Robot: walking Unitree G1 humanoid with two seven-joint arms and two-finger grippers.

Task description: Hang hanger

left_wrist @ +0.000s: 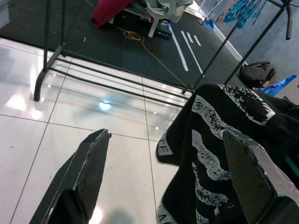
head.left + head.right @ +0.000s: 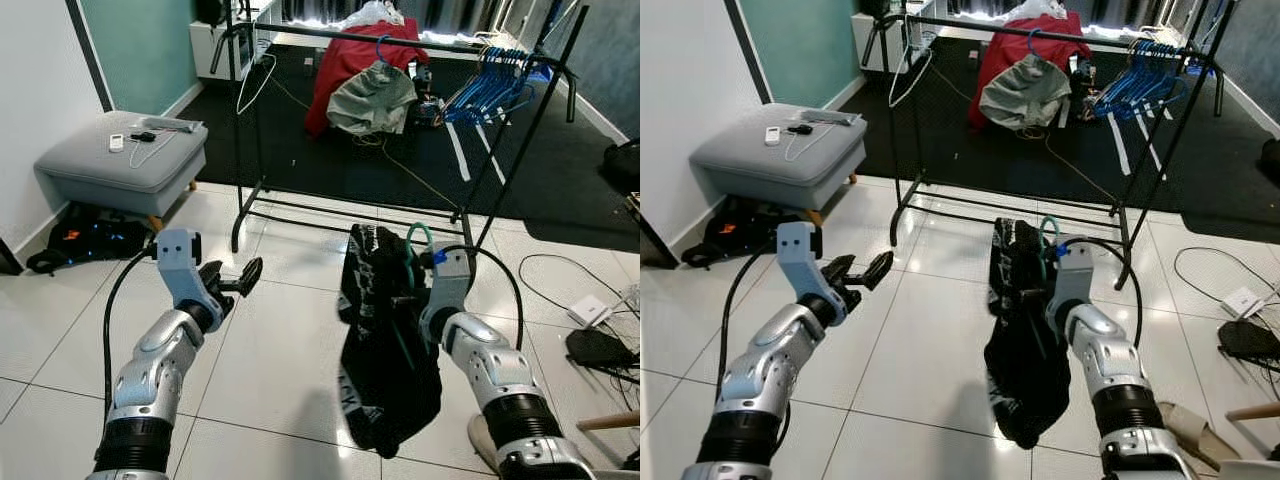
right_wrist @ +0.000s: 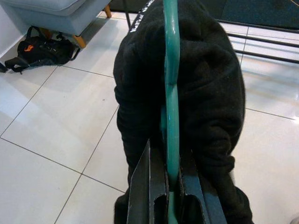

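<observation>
**Hanger in hand, rack not yet reached**

We hold the green hanger [image 3: 171, 93] in our right gripper [image 3: 170, 186], whose fingers are closed on the hanger's stem. A black garment with white print [image 2: 385, 350] is draped over the hanger and hangs down toward the tiled floor [image 2: 270, 380]. The hook of the hanger rises just above the garment's top, near our right wrist.

Our left gripper [image 2: 232, 281] is raised beside the garment, a little apart from it, with its fingers spread open and holding nothing. In the left wrist view the printed cloth sits between and beyond those two fingers, not touching them as far as we can tell.

The black clothes rack [image 2: 400, 40] stands ahead of us, partly on the dark carpet. Its top rail already carries a grey garment [image 2: 372, 98] and a bunch of blue hangers [image 2: 490, 85]. A grey footstool [image 2: 125, 160] stands to our left, well apart from the work.

We judge the pickup done and the hanging still to come. The hanger is low and well short of the top rail, so what remains is to close in on the rack, lift the hook above the rail, set it over a free stretch, and release.
</observation>
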